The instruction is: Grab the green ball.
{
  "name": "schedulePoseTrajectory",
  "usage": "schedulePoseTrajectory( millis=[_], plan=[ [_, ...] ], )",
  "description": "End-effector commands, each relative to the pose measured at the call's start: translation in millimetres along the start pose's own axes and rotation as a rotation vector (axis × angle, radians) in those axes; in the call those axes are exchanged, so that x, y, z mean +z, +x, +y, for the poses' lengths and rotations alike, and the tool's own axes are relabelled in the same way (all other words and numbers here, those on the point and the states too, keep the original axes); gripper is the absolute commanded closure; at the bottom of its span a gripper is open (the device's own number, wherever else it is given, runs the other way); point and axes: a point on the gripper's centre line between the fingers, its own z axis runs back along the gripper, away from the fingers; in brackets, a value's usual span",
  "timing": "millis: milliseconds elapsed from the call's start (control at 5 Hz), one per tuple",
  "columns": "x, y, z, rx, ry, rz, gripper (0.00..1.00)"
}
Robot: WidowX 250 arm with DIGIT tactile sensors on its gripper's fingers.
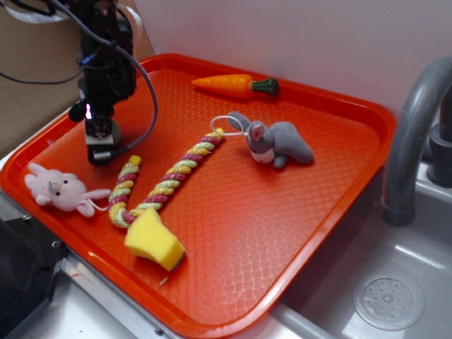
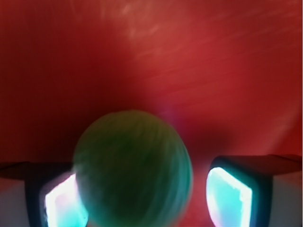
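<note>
The green ball (image 2: 132,168) fills the lower middle of the wrist view, blurred and lying on the orange tray (image 2: 189,56). My gripper (image 2: 144,196) is open and straddles it. The left finger (image 2: 59,203) is right against the ball, while a strip of tray shows between the ball and the right finger (image 2: 229,196). In the exterior view the gripper (image 1: 101,145) is lowered onto the tray's (image 1: 282,233) far left part. There only a dark rounded edge of the ball (image 1: 114,131) peeks out beside the fingers.
On the tray lie a pink plush bunny (image 1: 60,189), a striped rope toy (image 1: 166,180), a yellow sponge (image 1: 154,240), a grey plush bunny (image 1: 277,143) and a toy carrot (image 1: 233,85). A grey faucet (image 1: 413,134) and sink (image 1: 388,300) stand to the right.
</note>
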Motion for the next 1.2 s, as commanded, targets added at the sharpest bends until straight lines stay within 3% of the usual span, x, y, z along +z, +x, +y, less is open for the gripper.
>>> schedulePoseTrajectory(
  millis=[0,200,400,600,800,1000],
  plan=[
    [7,-4,6,0.127,-0.038,-0.059,1.00],
    [55,-9,4,0.358,0.046,-0.083,1.00],
    [115,10,-19,0.573,0.050,-0.225,1.00],
    [157,21,-54,0.646,0.049,-0.263,1.00],
    [195,18,-92,0.591,-0.013,-0.301,1.00],
    [220,1,-102,0.514,-0.069,-0.367,1.00]
  ],
)
